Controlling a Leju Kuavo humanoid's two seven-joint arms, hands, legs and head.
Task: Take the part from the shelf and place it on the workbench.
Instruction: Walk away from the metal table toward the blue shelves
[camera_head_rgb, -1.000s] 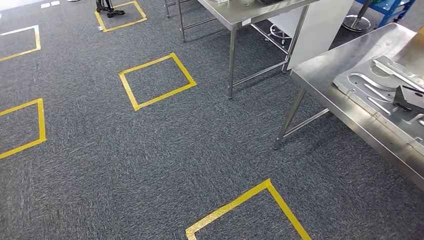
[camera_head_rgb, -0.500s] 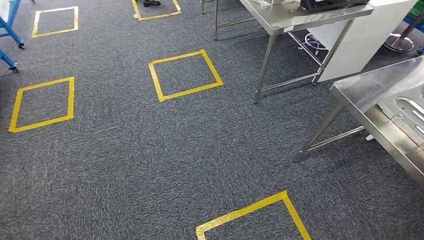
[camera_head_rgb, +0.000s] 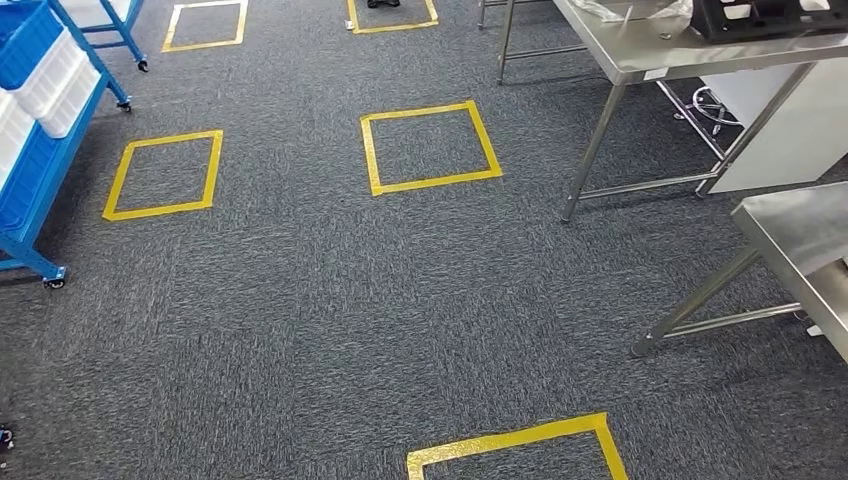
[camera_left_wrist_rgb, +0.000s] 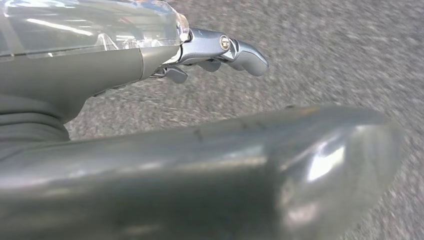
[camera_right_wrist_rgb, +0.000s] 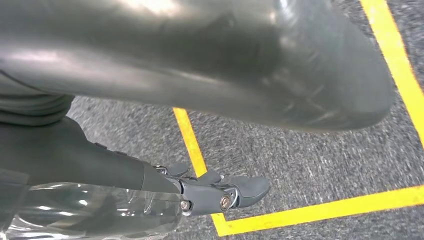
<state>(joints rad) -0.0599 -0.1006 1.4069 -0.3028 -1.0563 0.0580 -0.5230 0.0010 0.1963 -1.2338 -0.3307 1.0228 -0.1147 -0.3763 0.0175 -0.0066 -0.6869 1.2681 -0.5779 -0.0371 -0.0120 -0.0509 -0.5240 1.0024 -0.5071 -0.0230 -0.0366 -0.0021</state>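
In the head view we look down on a dark grey carpeted floor (camera_head_rgb: 300, 330) marked with squares of yellow tape (camera_head_rgb: 430, 147); one sits just above the middle of the frame, another to its left, two more along the top edge, and the corner of one at the bottom. At the left edge stands a blue wheeled shelf (camera_head_rgb: 30, 190) holding white bins (camera_head_rgb: 55, 75) and a blue bin at the upper left corner. In the upper right a stainless steel counter on thin legs (camera_head_rgb: 640, 55) carries a black tray-like object (camera_head_rgb: 770, 15) and some clear plastic wrap. The corner of a second stainless steel counter (camera_head_rgb: 800, 235) enters at the right edge, lower down. We cannot tell which item on the shelf is the part to be taken.

In the left wrist view our left robot hand (camera_left_wrist_rgb: 210, 50) hangs over the carpet with its fingers loosely extended and nothing between them. In the right wrist view our right robot hand (camera_right_wrist_rgb: 220, 192) hangs above a corner of yellow tape, its fingers slightly curled but apart, holding nothing.
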